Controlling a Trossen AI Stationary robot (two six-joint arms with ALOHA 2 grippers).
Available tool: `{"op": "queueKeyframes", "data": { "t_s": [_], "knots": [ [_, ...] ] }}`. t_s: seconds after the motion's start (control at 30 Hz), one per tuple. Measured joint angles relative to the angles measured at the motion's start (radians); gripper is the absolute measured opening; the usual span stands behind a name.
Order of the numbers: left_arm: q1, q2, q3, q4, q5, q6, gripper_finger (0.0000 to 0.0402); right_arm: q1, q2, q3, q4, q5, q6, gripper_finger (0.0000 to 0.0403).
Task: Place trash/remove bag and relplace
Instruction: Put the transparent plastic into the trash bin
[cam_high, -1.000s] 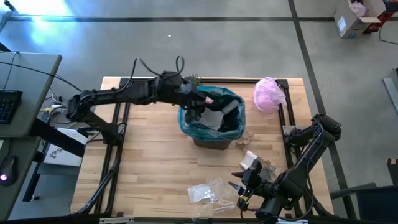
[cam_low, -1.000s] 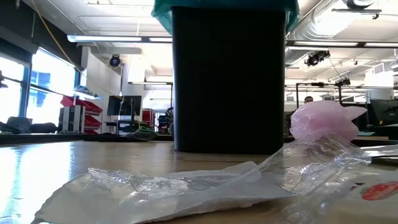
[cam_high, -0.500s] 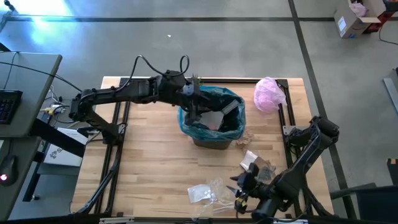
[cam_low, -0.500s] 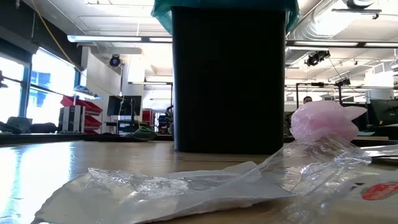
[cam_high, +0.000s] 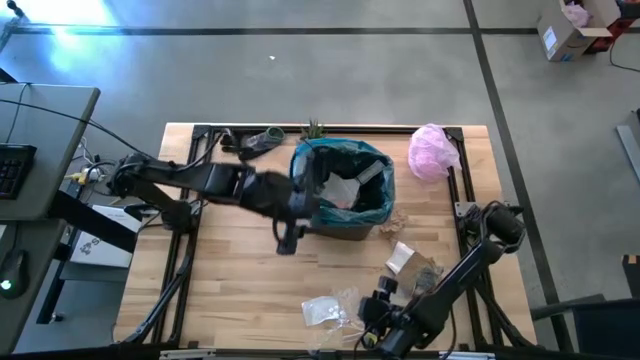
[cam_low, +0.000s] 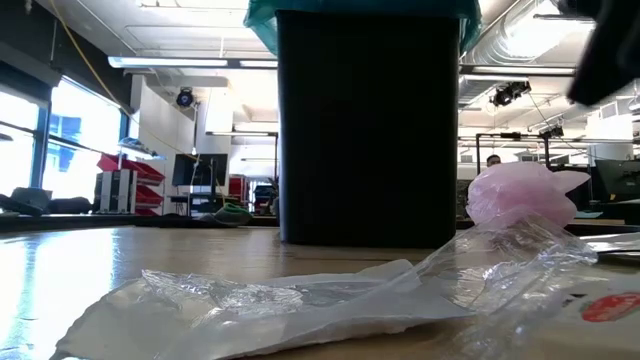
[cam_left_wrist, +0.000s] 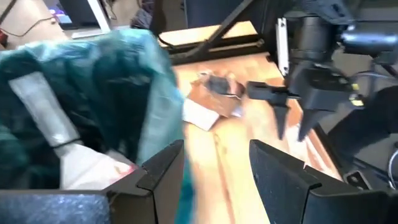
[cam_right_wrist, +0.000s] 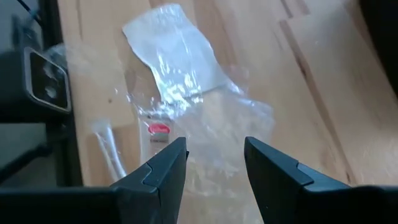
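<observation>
Overhead, teal bag (cam_high: 340, 192) mouth upward in bin, scraps inside

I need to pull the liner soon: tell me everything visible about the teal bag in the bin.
The teal bag is thin, wrinkled, translucent plastic lining the dark bin, its top folded out over the rim. It stands open and upright at the table's far middle, holding white and silvery trash. The left hand, open, sits just outside its near-left side; whether they touch is unclear.
</observation>
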Motion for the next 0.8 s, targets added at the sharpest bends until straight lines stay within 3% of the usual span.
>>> {"op": "queueKeyframes", "data": {
  "t_s": [0.43, 0.63, 0.8],
  "knots": [
    [-0.277, 0.027, -0.016, -0.021, -0.277, -0.112, 0.0165, -0.022, 0.06, 0.0, 0.07, -0.091, -0.033, 0.0149],
    [-0.354, 0.096, -0.016, -0.03, -0.315, -0.162, 0.0165, -0.04, 0.061, 0.0, 0.299, -0.067, -0.211, 0.0149],
    [-0.4, 0.197, -0.016, -0.038, -0.332, -0.204, 0.0165, -0.089, 0.061, 0.0, 0.324, -0.078, -0.283, 0.0149]
  ]
}}
